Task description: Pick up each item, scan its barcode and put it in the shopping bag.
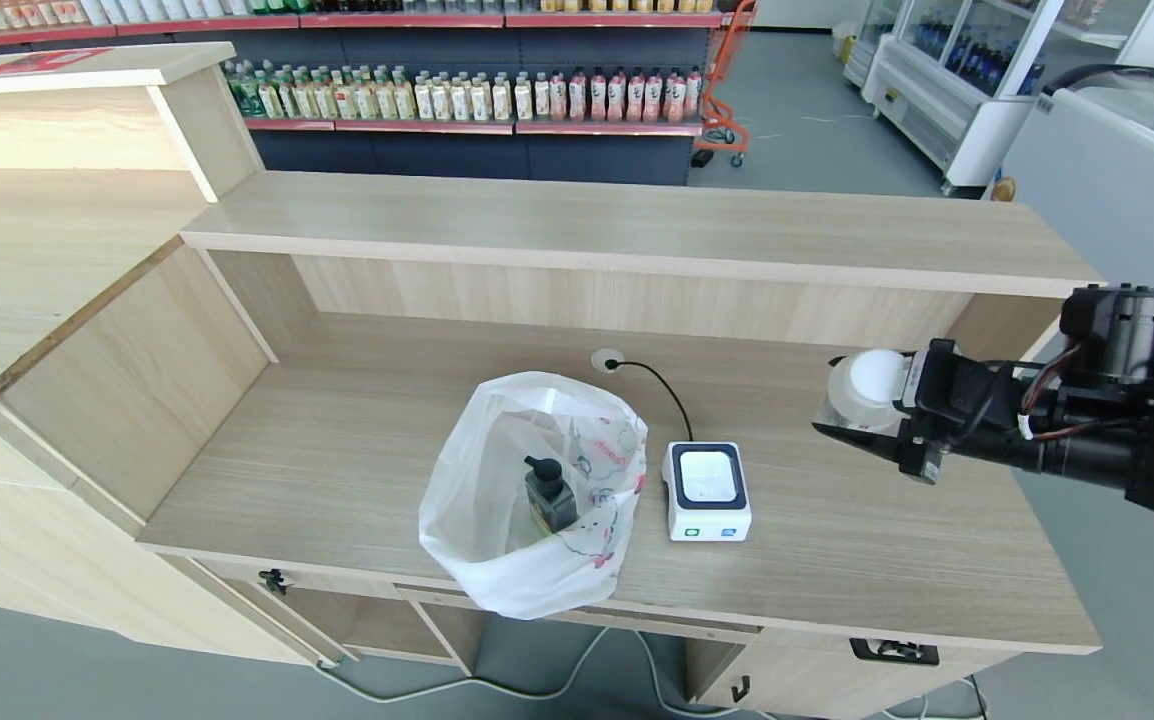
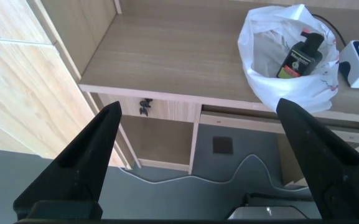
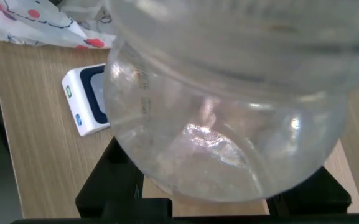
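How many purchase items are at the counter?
2: a pump bottle inside the shopping bag, a clear jar in the right tool. The bag may hide more.

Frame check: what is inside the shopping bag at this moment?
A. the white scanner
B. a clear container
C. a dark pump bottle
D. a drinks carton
C: a dark pump bottle stands inside the shopping bag, while the scanner sits beside the bag and the right gripper holds the clear container off to the side.

Wooden counter (image 1: 337,450), drink shelves (image 1: 377,126), grey floor (image 1: 807,110)
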`<state>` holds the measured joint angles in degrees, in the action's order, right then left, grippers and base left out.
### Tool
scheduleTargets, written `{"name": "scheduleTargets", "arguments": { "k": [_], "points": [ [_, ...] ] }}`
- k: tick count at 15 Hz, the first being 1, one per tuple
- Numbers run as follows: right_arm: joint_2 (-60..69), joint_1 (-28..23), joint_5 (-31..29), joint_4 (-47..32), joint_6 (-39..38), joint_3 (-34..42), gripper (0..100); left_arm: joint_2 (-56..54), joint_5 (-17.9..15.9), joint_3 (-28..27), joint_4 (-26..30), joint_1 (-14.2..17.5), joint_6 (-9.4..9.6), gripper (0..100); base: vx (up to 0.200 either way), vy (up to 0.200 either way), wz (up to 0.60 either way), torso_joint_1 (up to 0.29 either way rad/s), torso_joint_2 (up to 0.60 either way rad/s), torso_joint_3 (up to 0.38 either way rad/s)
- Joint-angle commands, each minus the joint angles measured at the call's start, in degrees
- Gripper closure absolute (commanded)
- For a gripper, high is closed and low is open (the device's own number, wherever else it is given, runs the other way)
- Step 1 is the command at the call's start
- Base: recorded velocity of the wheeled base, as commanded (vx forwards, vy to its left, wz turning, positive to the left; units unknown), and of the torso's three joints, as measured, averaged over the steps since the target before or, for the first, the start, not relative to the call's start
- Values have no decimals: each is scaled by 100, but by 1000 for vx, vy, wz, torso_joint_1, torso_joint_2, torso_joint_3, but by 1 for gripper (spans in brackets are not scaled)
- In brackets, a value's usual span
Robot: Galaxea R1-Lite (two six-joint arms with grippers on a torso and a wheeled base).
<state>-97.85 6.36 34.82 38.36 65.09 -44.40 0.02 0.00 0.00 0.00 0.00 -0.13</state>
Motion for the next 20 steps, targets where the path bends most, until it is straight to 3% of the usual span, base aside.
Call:
{"name": "scheduleTargets", "arguments": {
  "k": [1, 5, 11, 20],
  "points": [
    [-761, -39, 324, 294, 241, -174, 100, -2, 0, 0, 0, 0, -4, 0, 0, 0, 0, 0, 0, 0],
    [-1350, -30, 816, 286, 857, -517, 100, -2, 0, 0, 0, 0, -4, 0, 0, 0, 0, 0, 0, 0],
    [-1763, 269, 1168, 294, 1076, -623, 100, -2, 0, 0, 0, 0, -4, 0, 0, 0, 0, 0, 0, 0],
    [-2264, 374, 1229, 294, 1639, -948, 100, -2, 0, 0, 0, 0, -4, 0, 0, 0, 0, 0, 0, 0]
  ]
}}
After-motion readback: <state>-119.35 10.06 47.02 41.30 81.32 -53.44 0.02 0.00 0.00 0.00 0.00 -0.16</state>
